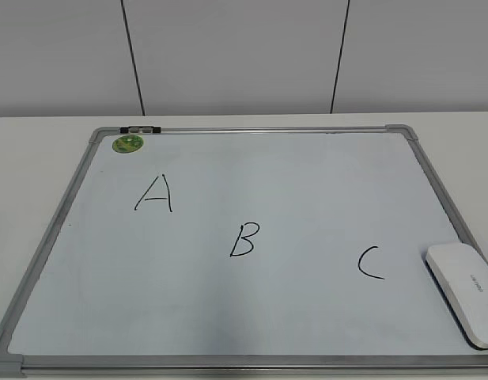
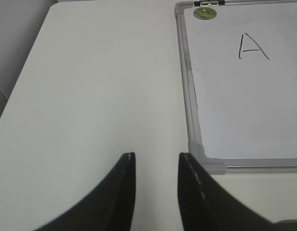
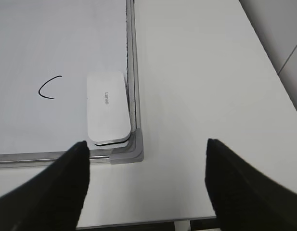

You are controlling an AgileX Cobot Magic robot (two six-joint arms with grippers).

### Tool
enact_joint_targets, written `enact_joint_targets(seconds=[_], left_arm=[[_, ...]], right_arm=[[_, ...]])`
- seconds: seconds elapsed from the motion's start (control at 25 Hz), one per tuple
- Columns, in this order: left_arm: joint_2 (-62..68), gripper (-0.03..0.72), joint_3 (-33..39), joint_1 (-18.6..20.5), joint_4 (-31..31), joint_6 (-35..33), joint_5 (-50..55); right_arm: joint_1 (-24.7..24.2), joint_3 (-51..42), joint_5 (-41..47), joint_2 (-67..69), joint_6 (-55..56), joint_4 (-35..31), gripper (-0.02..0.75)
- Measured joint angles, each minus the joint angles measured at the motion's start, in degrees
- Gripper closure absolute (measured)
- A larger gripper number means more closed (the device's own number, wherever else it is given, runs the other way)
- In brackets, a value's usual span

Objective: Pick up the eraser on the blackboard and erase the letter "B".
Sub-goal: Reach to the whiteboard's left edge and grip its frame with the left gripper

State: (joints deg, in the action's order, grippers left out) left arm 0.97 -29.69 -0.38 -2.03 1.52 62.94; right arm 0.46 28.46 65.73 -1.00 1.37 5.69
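The white eraser (image 1: 463, 293) lies flat on the whiteboard (image 1: 251, 168) in its near right corner, beside the frame. It also shows in the right wrist view (image 3: 107, 106). The letter "B" (image 1: 244, 239) is in black near the board's middle, between an "A" (image 1: 155, 195) and a "C" (image 1: 369, 263). My right gripper (image 3: 146, 144) is open and empty, above the table just in front of the board's near right corner (image 3: 129, 150). My left gripper (image 2: 156, 156) is open and empty, over bare table left of the board's near left corner (image 2: 206, 161). Neither gripper shows in the exterior view.
A round green magnet (image 1: 127, 143) sits at the board's far left corner, next to a black and silver clip (image 1: 140, 128) on the frame. The white table (image 1: 38, 150) surrounds the board; its near edge (image 3: 138, 222) is close below my right gripper.
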Motion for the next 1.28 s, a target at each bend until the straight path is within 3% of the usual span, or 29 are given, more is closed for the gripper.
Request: enact_joint_targets(seconds=[0.52, 0.96, 1.28], left_arm=[[2.18, 0.457, -1.29, 0.00, 2.03, 0.00, 0.00], [24.06, 0.451, -11.26, 0.00, 2.03, 0.00, -1.58], [42.57, 0.447, -19.81, 0.00, 6.88, 0.22, -1.36]], right_arm=[[0.00, 0.00, 0.00, 0.00, 0.00, 0.00, 0.184], [0.00, 0.00, 0.00, 0.00, 0.00, 0.00, 0.184], [0.00, 0.00, 0.00, 0.00, 0.00, 0.00, 0.184]])
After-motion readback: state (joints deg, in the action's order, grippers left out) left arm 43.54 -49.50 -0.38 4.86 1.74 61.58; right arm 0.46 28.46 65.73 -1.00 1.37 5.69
